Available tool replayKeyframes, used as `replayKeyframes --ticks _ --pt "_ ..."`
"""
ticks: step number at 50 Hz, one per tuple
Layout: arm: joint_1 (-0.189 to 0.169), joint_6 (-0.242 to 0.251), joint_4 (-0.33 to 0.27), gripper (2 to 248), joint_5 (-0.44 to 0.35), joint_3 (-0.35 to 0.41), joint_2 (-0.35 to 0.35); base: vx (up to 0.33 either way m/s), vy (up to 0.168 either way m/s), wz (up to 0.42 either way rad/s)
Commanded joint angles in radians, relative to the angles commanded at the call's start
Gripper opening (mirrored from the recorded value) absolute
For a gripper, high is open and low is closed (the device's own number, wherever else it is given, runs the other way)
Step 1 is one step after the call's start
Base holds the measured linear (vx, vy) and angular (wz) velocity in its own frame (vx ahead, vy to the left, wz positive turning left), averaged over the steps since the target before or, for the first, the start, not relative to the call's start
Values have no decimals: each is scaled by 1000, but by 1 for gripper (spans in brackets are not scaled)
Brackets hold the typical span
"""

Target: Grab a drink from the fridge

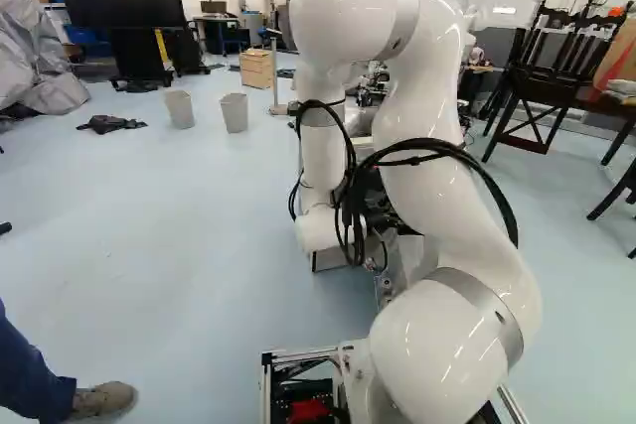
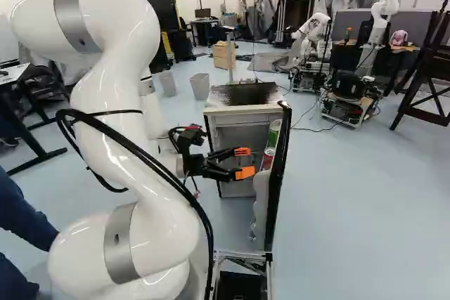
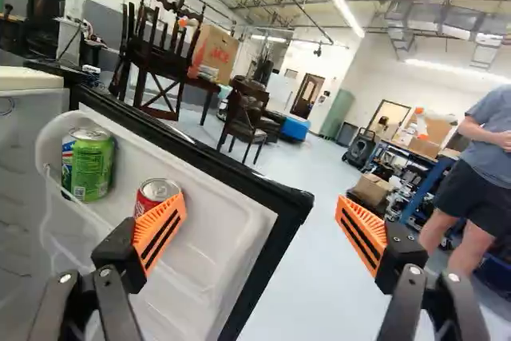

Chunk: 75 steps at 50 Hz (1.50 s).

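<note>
In the right base view my gripper (image 2: 242, 162) reaches toward the inner side of the open fridge door (image 2: 277, 180); the small fridge (image 2: 246, 119) stands beyond it. The wrist view shows the gripper (image 3: 262, 233) open, with no can between its fingers. One finger overlaps a red can (image 3: 156, 192) in the door shelf; whether they touch I cannot tell. The other finger stands outside, past the door's black edge. A green can (image 3: 92, 164) sits deeper along the same door shelf, with a blue one (image 3: 67, 167) partly hidden beside it. The red can's lower part is hidden.
Two grey bins (image 1: 235, 112) and a wooden drawer box (image 1: 256, 68) stand on the floor farther off. Another robot (image 2: 309, 33) is in the background. Stacked dark chairs (image 1: 537, 76) stand at the right of the left base view. A person's leg and shoe show near the base's left.
</note>
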State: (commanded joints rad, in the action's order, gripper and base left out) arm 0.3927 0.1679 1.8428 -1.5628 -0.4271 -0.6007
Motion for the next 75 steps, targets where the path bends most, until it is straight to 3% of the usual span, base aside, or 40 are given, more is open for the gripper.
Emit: replayKeyframes --ticks 16,32,75 --pt "-37 0 35 247 29 -51 4 0 0 0" --pt "-99 0 70 247 66 -103 4 0 0 0" --pt "-339 0 155 247 178 -239 -4 0 0 0"
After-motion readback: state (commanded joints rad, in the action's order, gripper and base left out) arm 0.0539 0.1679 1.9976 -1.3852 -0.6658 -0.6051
